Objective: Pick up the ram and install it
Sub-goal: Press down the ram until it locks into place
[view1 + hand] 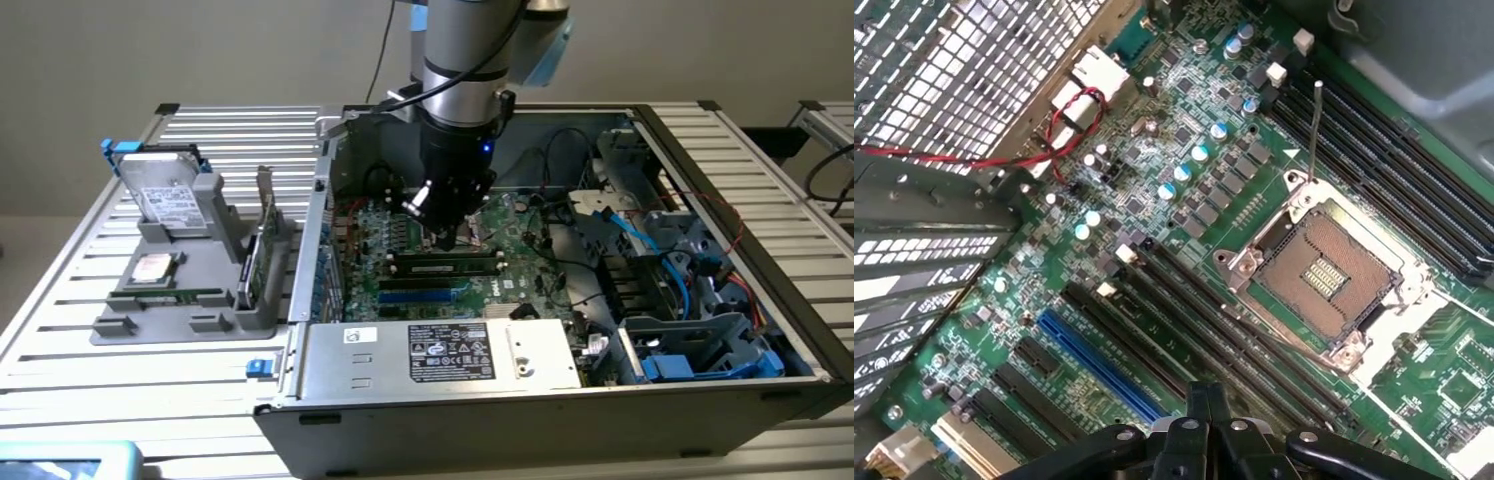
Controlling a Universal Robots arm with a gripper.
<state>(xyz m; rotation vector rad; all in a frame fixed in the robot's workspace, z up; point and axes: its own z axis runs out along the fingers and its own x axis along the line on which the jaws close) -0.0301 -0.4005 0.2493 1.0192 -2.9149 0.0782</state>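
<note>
An aluminium-slatted table [80, 310] carries an open computer case [534, 420]; inside, the gripper [445, 238] is held closed just above the ram [445, 266] seated on the motherboard [1184, 150].

I note the claw [1204, 425] is cut off by the wrist view's edge; its tips show at the bottom middle. Label text on the power supply [447, 352] is too small to read.

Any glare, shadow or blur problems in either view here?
Exterior view: even room light, the computer case interior shadowed around the gripper. Wrist view: motherboard sharp, pale glare on the metal grille, gripper dark and soft up close.
</note>
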